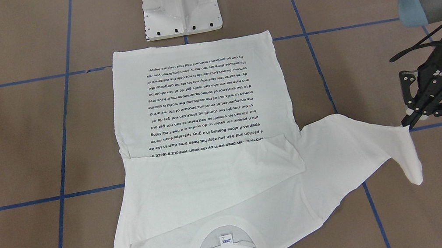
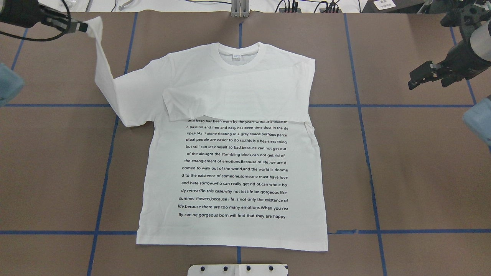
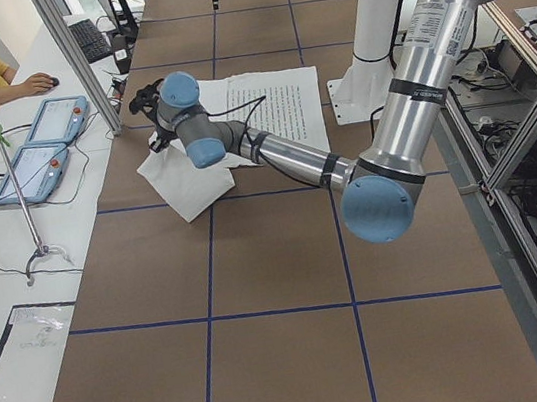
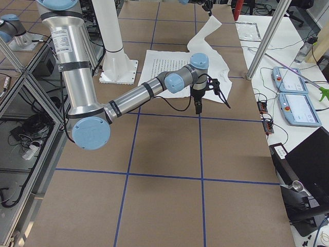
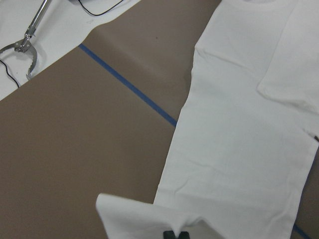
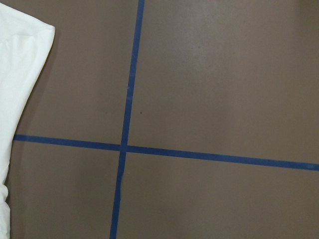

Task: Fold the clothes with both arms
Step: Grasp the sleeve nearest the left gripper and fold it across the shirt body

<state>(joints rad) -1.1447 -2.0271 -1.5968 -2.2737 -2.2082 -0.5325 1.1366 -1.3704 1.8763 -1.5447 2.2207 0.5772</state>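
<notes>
Left claw (image 2: pixel 84 27) is clenched on the cuff of the long sleeve (image 2: pixel 102 69), holding it up off the desk (image 2: pixel 402 172) near the far left corner, the sleeve hanging in a slack band back to the shoulder. The white T-shirt (image 2: pixel 234 165) lies flat mid-desk, print up, with its collar (image 2: pixel 238 51) toward the far edge and its hem toward the robot's base (image 2: pixel 238 269). The other sleeve (image 2: pixel 238 101) already lies folded across the chest, just above the text block (so half the sleeve work looks done). By my read, the step in hand is folding in this second sleeve. Right claw (image 2: pixel 416 76) hovers released and empty over bare desk by the right edge, well apart from the fabric. The next move calls for carrying the cuff across toward the opposite shoulder, low and steady so the body doesn't drag, then laying it flat over the first sleeve and letting go.
</notes>
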